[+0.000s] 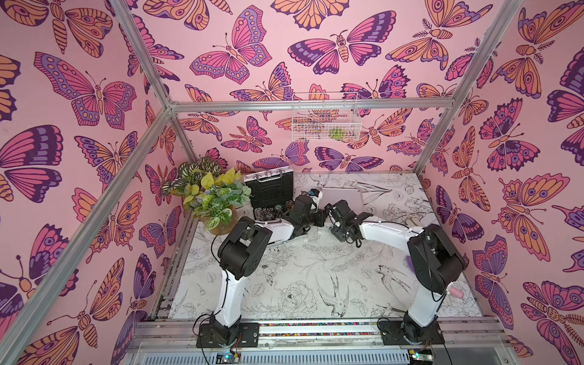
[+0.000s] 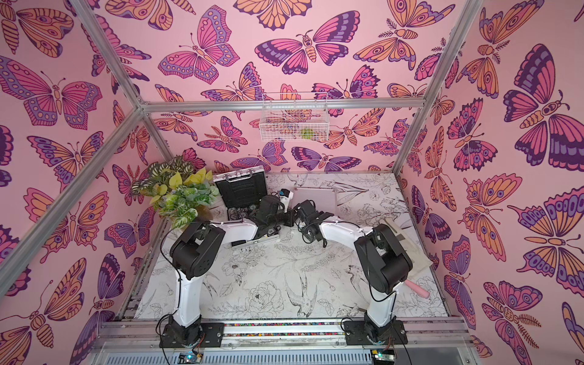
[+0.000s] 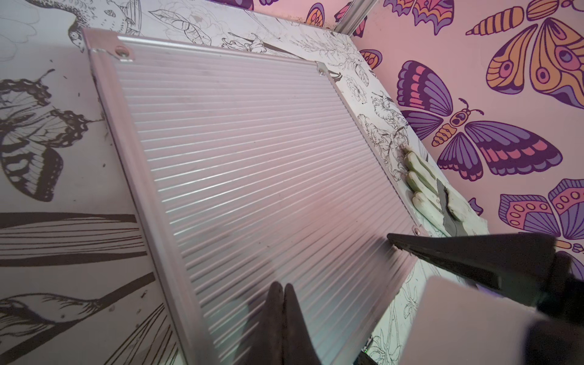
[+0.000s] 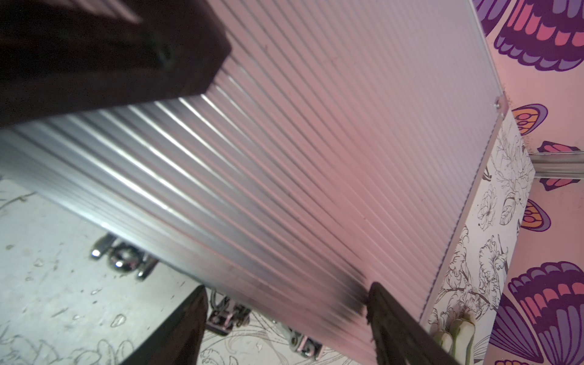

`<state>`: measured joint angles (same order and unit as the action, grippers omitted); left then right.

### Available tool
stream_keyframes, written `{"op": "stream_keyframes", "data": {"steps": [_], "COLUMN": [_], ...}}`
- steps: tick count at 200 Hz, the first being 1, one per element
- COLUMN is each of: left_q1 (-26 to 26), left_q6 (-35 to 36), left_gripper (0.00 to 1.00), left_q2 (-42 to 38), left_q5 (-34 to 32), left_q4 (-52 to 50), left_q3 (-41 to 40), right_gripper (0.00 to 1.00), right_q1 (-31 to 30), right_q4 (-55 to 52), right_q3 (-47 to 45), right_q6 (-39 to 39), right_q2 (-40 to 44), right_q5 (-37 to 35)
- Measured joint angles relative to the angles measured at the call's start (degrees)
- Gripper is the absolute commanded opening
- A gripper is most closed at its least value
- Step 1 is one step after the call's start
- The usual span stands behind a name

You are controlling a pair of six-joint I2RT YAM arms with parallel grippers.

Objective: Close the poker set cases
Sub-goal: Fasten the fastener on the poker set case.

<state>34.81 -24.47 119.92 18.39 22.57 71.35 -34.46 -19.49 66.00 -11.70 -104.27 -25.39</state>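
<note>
The ribbed case (image 3: 252, 164) lies lid-down near the middle of the table's (image 1: 284, 284) far edge. The other case (image 1: 270, 189) stands open at the far left corner, lid upright, beside the plant (image 1: 208, 196). The left gripper (image 3: 283, 289) is pinched together and empty, its tips at the ribs. The right gripper (image 4: 286, 294) is spread wide, astride the front edge above the latches (image 4: 227, 313). A skidding push could shove the case instead of seating it, snag a latch, or make the crowded arms collide.
</note>
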Motion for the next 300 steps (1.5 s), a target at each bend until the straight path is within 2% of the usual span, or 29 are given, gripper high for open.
{"op": "stream_keyframes", "data": {"steps": [45,135,300], "left_q1": [-0.04,-0.04,-0.28], "left_q6": [-0.02,-0.02,-0.02], "left_gripper": [0.00,0.00,0.00], "left_q2": [0.00,0.00,-0.35], "left_q5": [0.04,0.07,0.42], "left_q4": [0.00,0.04,0.04], "left_q3": [0.00,-0.04,-0.52], "right_gripper": [0.86,0.82,0.46], "right_q1": [0.04,-0.52,0.92], "right_q4": [-0.04,0.22,-4.11], "right_q3": [0.39,1.25,4.55], "right_q6": [-0.39,-3.65,-11.45], "right_q2": [-0.31,-2.40,-2.54], "right_q5": [0.57,-3.78,-1.79]}}
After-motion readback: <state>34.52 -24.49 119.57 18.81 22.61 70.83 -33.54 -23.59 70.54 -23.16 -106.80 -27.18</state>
